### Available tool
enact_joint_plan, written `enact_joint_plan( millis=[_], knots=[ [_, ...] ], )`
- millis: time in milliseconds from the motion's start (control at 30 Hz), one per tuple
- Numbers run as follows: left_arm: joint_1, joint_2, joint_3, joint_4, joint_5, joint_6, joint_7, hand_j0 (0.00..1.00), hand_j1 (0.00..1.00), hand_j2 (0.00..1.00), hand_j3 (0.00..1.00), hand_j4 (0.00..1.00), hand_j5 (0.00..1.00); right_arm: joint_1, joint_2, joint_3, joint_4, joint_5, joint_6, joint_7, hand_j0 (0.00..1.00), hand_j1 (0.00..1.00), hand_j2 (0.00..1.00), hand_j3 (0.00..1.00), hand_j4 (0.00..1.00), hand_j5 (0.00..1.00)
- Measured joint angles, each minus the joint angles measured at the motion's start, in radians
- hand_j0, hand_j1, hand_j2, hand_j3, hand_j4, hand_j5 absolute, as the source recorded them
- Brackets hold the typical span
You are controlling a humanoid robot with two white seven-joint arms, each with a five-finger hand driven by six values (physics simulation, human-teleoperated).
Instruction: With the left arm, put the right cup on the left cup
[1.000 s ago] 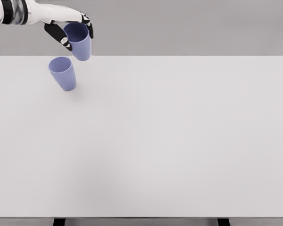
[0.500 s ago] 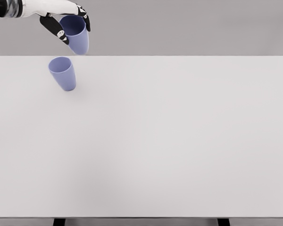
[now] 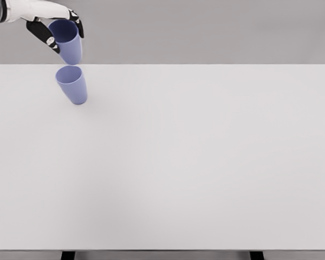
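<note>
Fingers [image 3: 43, 33] of left hand [image 3: 51, 21] grip unmarked blue cup [image 3: 67, 43] above second cup [image 3: 72, 85].

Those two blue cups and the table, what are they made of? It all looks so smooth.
This is a simulator's render, so only looks count. The held cup in the left hand and the standing cup look like matte plastic: uniform periwinkle colour, thin rim, no glare or pattern. The table top looks like a matte white laminate or painted board: flat, even, with no grain. It could be otherwise.
</note>
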Motion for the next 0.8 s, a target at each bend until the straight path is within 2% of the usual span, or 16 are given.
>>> enact_joint_plan(
  millis=[800],
  knots=[
    [0.026,0.031,-0.005,-0.003,0.001,-0.003,0.000,0.56,0.56,0.56,0.56,0.56,0.56,0.000,0.000,0.000,0.000,0.000,0.000,0.000,1.00,1.00,1.00,1.00,1.00,1.00]
  ],
)
